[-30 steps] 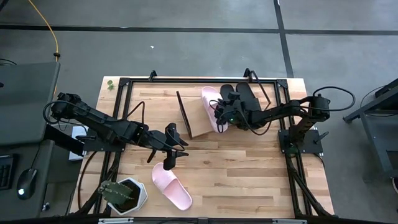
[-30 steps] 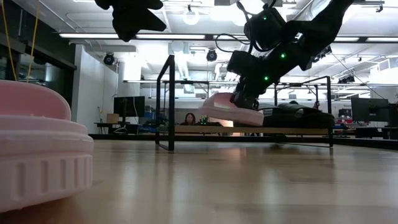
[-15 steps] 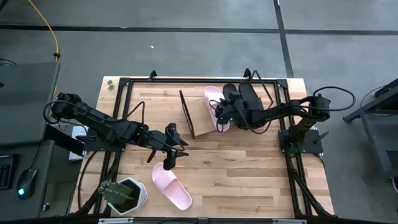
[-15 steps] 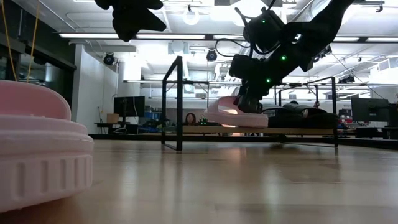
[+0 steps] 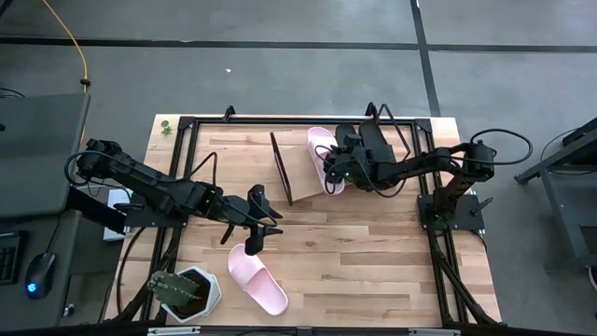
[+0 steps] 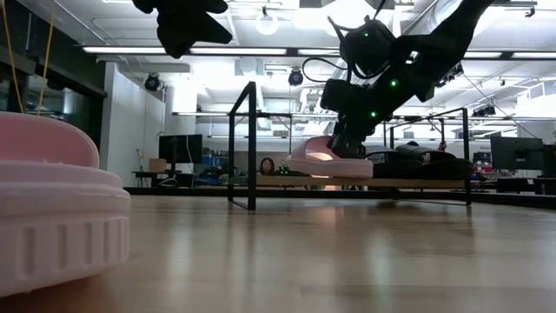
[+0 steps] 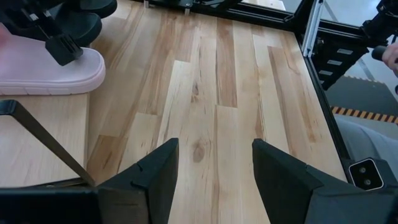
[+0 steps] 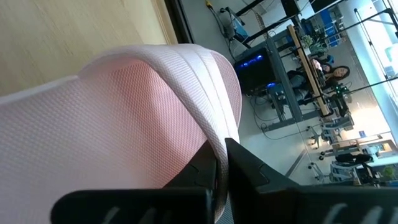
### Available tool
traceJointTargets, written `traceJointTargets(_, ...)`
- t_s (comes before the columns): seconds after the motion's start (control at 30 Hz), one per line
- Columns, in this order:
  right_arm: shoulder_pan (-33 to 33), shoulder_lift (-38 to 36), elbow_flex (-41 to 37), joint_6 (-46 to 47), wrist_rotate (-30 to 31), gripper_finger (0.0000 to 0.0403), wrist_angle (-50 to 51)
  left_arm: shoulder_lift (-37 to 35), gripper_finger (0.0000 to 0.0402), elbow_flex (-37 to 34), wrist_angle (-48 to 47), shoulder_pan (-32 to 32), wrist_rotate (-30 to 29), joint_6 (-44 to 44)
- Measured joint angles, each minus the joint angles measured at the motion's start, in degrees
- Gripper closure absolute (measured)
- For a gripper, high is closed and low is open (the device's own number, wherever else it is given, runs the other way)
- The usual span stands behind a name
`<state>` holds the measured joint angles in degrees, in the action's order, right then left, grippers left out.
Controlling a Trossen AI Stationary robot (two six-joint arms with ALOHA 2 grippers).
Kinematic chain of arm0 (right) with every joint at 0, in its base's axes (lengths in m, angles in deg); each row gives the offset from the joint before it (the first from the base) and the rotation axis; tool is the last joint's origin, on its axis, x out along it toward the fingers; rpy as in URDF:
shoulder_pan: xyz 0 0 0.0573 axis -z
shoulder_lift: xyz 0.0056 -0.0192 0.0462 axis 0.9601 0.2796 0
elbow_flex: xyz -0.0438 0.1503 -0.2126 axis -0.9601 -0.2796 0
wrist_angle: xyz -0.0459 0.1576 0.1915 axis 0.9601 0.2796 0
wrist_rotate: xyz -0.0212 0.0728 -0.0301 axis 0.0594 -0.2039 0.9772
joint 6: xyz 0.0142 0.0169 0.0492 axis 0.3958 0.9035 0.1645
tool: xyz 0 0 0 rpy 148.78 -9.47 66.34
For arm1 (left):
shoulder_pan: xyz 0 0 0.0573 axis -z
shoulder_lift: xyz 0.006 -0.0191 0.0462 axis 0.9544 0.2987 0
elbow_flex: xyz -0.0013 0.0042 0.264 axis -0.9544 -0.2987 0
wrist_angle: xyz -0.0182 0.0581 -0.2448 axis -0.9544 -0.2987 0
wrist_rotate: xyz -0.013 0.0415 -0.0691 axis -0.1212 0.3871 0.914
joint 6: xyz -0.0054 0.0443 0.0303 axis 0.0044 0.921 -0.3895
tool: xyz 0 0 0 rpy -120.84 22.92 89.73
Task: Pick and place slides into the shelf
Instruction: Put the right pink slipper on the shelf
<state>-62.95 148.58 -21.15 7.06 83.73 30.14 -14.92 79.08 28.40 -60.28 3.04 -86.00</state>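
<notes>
My right gripper (image 5: 329, 174) is pinched shut on the strap of a pink slide (image 5: 321, 157), holding it over the shelf (image 5: 300, 173) at the far middle of the table (image 5: 373, 252). In the low view that slide (image 6: 330, 160) sits right at the board, can't tell if it's touching. Two black slides (image 5: 368, 145) are already on the shelf just right of it. My left gripper (image 5: 254, 227) hangs half open and empty near the table's left-middle, above the other pink slide (image 5: 258, 279), which lies on the near left beside a plant pot (image 5: 189, 292).
</notes>
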Motion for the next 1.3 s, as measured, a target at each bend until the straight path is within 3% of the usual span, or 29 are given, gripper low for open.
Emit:
traceJointTargets(0.57, 0.9, 0.0, 0.0, -0.4, -2.8, 0.039, -0.1, 0.0, 0.0213, 0.0, 0.0, 0.0, 0.0, 0.0)
traceJointTargets(1.0, 1.7, 0.0, 0.0, 0.3, -0.6, 0.0265, -0.2, 0.0, 0.0213, 0.0, 0.0, 0.0, 0.0, 0.0)
traceJointTargets(1.3, -3.0, 0.1, 0.5, 0.1, 4.6, 0.0229, 0.3, 0.0, 0.0213, 0.0, 0.0, 0.0, 0.0, 0.0)
